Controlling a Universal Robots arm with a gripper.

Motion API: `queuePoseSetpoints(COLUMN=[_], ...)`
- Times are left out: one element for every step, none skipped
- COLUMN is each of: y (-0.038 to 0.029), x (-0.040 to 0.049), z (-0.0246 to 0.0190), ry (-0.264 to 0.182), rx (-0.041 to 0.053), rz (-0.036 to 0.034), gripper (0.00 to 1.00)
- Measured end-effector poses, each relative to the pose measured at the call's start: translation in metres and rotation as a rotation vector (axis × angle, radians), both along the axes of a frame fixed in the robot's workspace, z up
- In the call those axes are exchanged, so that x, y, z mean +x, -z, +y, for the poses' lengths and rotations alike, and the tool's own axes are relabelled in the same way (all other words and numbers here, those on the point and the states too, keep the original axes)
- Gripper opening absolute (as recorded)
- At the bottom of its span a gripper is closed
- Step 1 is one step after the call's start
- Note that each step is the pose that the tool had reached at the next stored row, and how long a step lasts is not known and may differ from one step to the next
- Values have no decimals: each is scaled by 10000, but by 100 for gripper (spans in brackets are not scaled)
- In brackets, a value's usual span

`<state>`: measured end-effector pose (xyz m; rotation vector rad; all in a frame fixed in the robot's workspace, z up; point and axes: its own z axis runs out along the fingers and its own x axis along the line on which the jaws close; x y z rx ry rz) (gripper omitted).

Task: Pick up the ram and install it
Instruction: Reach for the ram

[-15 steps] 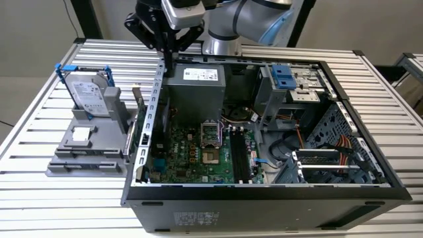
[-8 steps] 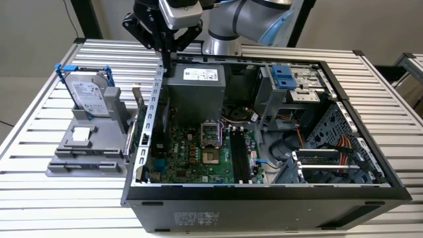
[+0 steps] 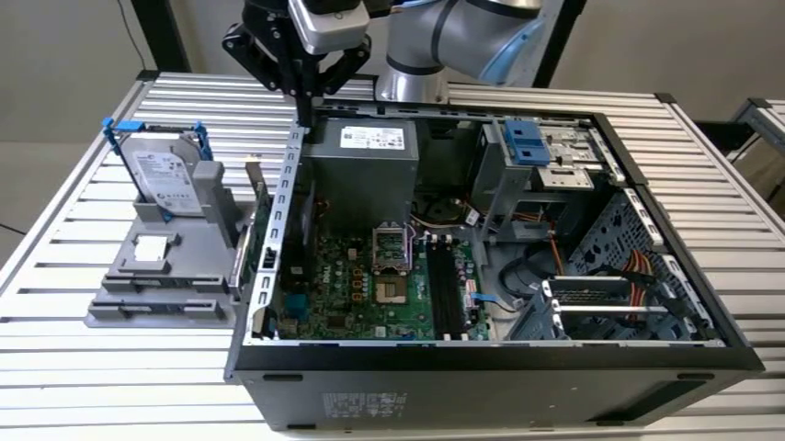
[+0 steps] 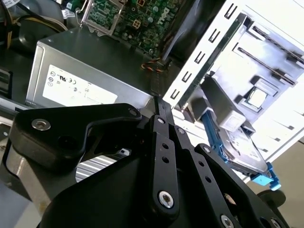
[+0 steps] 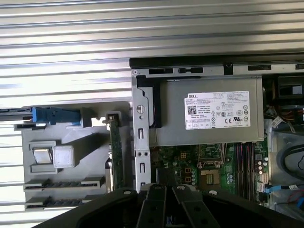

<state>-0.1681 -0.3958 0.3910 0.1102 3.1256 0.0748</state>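
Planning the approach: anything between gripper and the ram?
Yes: the case's perforated side wall stands between gripper and ram in the first wrist view.

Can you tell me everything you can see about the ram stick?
The ram is a thin, long, dark green circuit board. It stands on its long edge in the grey holder, outside the computer case, in a slot at the holder's front. The hard drive stands in the same holder on its other side. Nothing holds the ram: the gripper hangs apart from it, above the case's edge.
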Motion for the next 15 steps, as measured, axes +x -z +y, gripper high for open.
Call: queuePoseSetpoints(y=[0, 0, 0, 1, 0, 0, 0, 1, 1, 1, 1, 1, 1, 0, 0], x=[-4, -8, -13, -17, -22, -26, -29, -32, -35, -38, -41, -44, -47, -50, -53], z=[0, 1, 2, 2, 2, 2, 3, 3, 3, 4, 4, 4, 4, 4, 4], ry=[0, -1, 0, -1, 0, 0, 0, -1, -1, 0, -1, -1, -1, -1, -2], rx=[0, 0, 0, 0, 0, -1, 0, 0, 0, 0, 0, 0, 0, 0, -1], rz=[1, 2, 4, 6, 9, 10, 10, 10, 11, 11, 12, 12, 13, 14, 15], gripper=[0, 0, 0, 0, 0, 0, 0, 0, 0, 0, 0, 0, 0, 0, 0])
